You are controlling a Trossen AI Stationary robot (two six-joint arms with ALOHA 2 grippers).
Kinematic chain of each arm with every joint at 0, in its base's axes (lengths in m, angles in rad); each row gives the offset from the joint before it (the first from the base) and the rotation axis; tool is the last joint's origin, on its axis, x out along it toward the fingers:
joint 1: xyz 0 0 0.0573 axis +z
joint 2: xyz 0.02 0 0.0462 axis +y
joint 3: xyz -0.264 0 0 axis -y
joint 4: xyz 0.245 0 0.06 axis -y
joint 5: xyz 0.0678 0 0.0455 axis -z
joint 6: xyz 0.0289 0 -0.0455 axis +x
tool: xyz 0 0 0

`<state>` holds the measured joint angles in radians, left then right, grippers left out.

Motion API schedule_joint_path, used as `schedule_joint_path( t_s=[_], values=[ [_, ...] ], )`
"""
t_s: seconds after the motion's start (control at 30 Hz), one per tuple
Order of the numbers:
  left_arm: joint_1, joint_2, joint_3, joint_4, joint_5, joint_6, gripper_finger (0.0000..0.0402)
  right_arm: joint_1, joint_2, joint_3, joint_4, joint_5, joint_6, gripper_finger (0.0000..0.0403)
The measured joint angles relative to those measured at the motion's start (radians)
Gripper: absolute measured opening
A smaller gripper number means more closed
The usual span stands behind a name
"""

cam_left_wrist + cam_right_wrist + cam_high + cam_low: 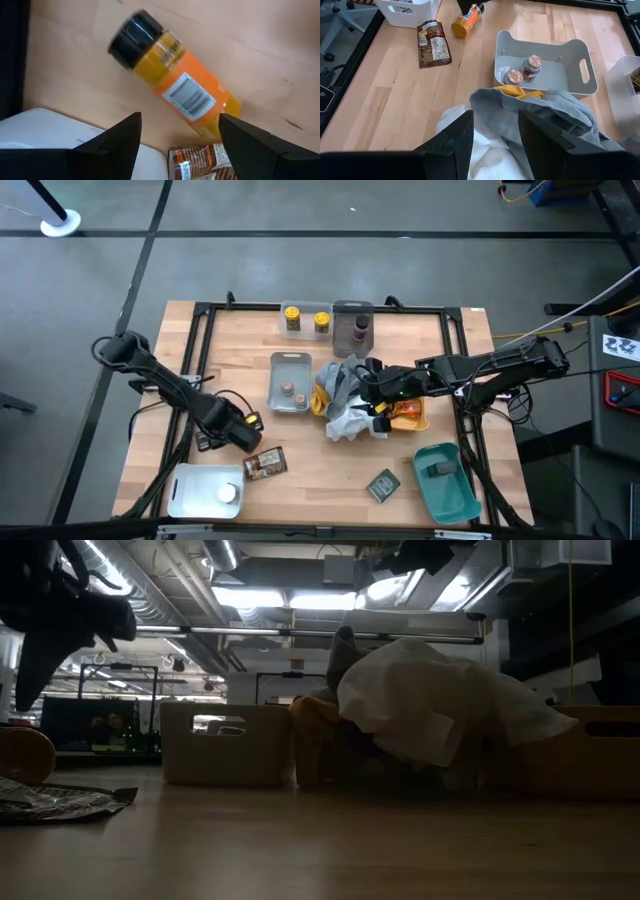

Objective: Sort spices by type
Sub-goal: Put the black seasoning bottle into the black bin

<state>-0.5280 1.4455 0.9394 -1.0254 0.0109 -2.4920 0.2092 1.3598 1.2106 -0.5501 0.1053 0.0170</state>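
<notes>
An orange bottle (185, 85) with a black cap (134, 37) lies on its side on the wooden table, beside a brown packet (265, 465). My left gripper (180, 119) hangs open right above the bottle, pointing down, one finger on either side of its lower end and clear of it. My right gripper (496, 115) stands over the heap of grey and white cloths (345, 405) at mid-table, fingers apart. A grey tray (580, 65) holds two tiny round pots (522, 70). Yellow jars (305, 320) stand in a clear tray, and a dark jar stands in a grey one. My right gripper stands slanting down over the grey cloth (530, 100) with its fingers apart. Whether they touch the cloth I cannot tell.
A white tray (195, 485) with one small pot (228, 493) stands near the front left, close to the bottle. A teal tray (450, 490) with a dark tin stands at the front right. A loose dark tin (383, 485) lies beside it. A yellow tray (412, 415) sits under the cloths.
</notes>
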Motion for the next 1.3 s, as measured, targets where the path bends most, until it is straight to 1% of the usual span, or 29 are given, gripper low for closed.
schedule_joint_path(
  t_s=[0.23,0.43,0.73,1.0,1.2,1.3],
  values=[
    [0.012,0.052,0.0,0.024,0.0,-0.01,0.0249,0.0,0.0,0.0,0.0,0.0,0.0,0.0156],
    [0.04,0.07,0.0,0.029,-0.002,-0.011,0.0249,0.0,0.0,0.0,-0.001,0.0,0.0,0.0156],
    [0.04,0.098,0.0,0.022,0.0,-0.008,0.0249,0.0,0.0,0.0,-0.001,0.0,-0.001,0.0156],
    [0.036,0.156,0.0,0.023,0.008,0.002,0.0249,0.0,0.0,0.0,-0.002,0.0,-0.003,0.0156],
    [0.03,0.208,0.0,0.021,0.007,0.048,0.0249,0.0,0.0,0.0,-0.001,0.0,-0.003,0.0156],
    [0.03,0.239,0.0,0.02,0.004,0.127,0.0249,0.0,0.0,0.0,0.0,0.0,-0.003,0.0156]
  ],
)
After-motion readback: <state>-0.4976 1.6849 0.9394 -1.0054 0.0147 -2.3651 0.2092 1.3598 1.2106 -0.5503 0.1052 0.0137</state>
